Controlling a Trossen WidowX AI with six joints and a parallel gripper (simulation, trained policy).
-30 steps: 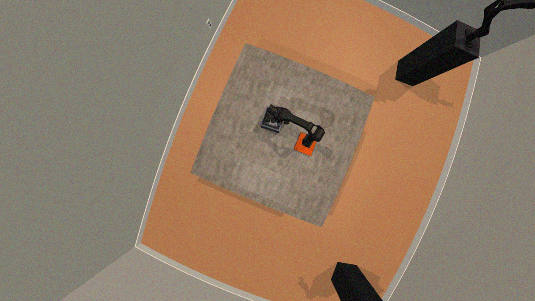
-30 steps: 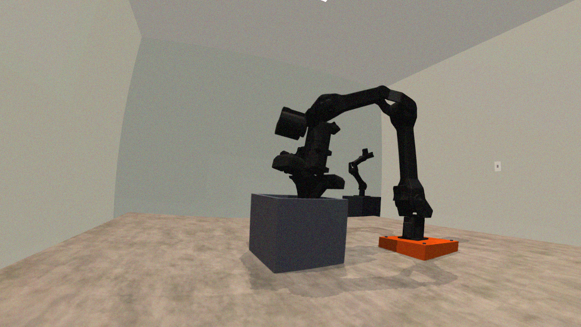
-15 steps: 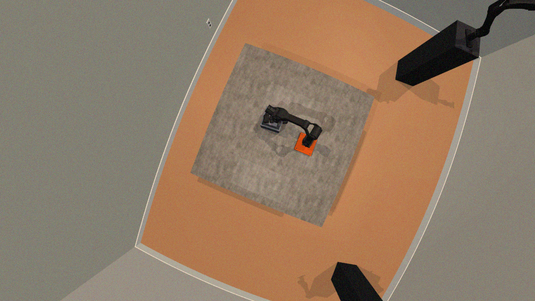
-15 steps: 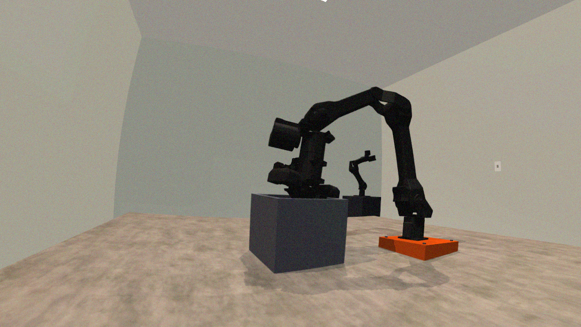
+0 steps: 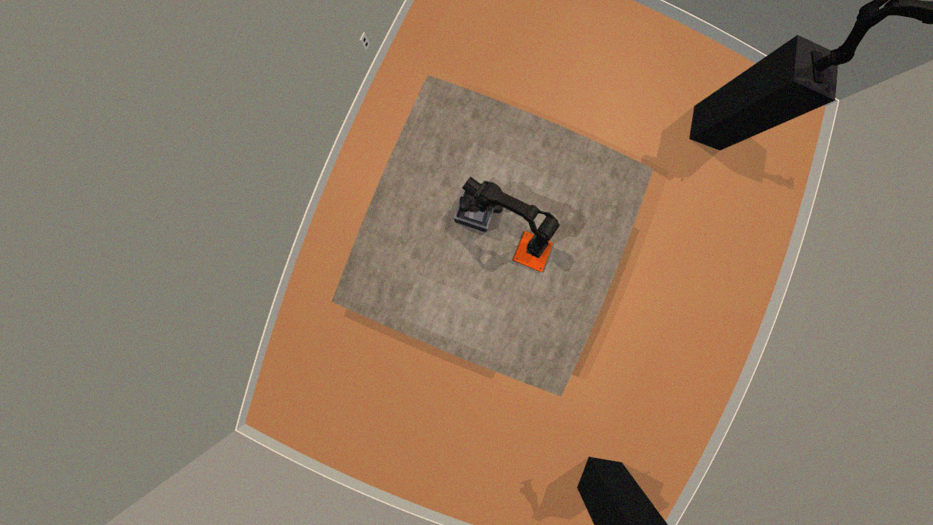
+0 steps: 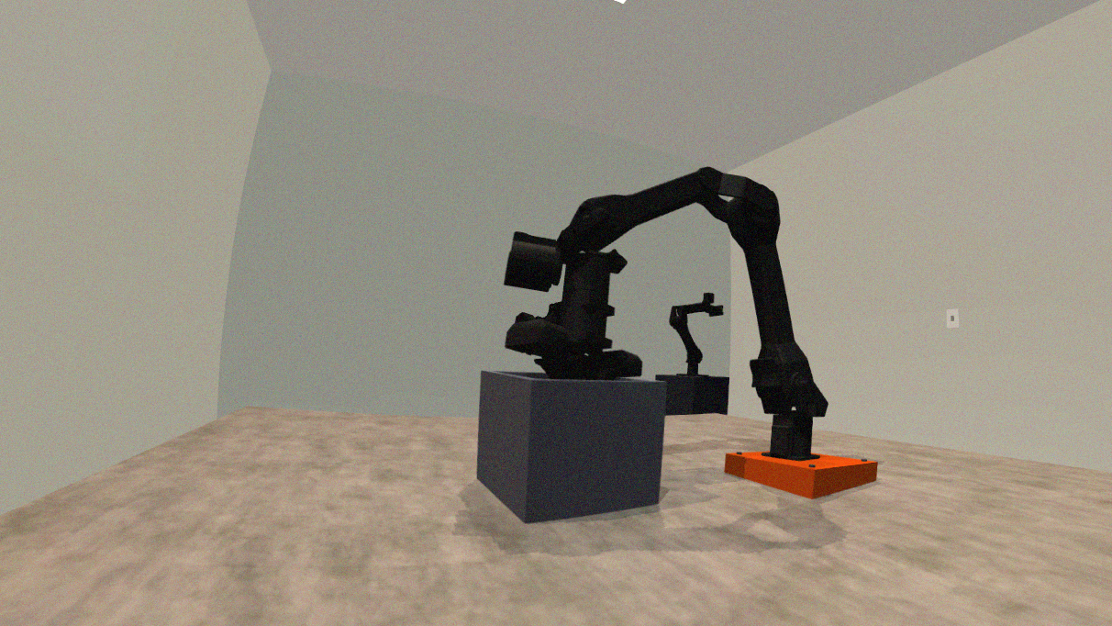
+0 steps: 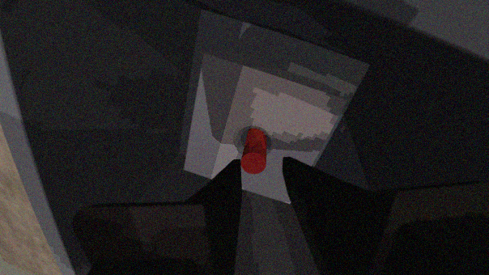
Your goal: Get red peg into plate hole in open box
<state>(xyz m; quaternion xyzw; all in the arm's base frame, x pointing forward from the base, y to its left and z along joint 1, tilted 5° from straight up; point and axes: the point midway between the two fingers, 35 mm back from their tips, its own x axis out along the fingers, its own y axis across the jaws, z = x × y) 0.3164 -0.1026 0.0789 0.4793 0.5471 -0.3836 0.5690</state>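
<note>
The red peg [image 7: 253,155] stands in the hole [image 7: 239,139] at the box's [image 5: 470,225] [image 6: 594,447] [image 7: 101,89] bottom, its top sticking out. The arm [image 5: 515,203] [image 6: 770,296] arches over, reaching its gripper [image 7: 261,165] down inside, the fingers partly open around the peg, not clamping it.

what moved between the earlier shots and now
The arm has brought the gripper lower into the grey open box; in the exterior view its wrist sits nearer the rim. No earlier wrist picture shows whether the red peg was let go. The box and the orange base plate stayed put.
</note>
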